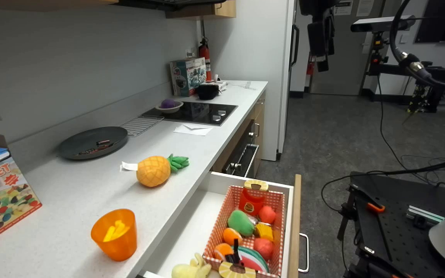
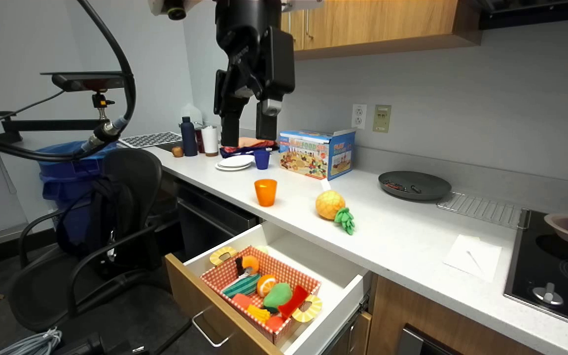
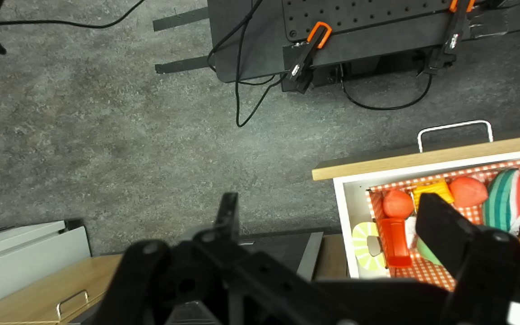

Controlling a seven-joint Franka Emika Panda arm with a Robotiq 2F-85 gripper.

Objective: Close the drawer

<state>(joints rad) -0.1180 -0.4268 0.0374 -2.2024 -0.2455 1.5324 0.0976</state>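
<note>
Black end effector (image 2: 248,134) hangs high, pointing down; jaws wide apart; the drawer (image 2: 308,261) stands pulled out

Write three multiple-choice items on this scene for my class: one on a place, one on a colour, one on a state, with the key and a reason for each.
1. Where is the pineapple?
A. In the basket
B. On the counter
C. On the cooktop

2. What colour is the cup nearest the pineapple?
A. Green
B. White
C. Orange

3. How does the drawer stand?
A. Pulled out
B. Fully shut
C. Upside down

Key:
1. B, as both exterior views show it lying on the white worktop.
2. C, as it looks orange in both exterior views.
3. A, as it juts out from under the counter, its inside in view.
</note>
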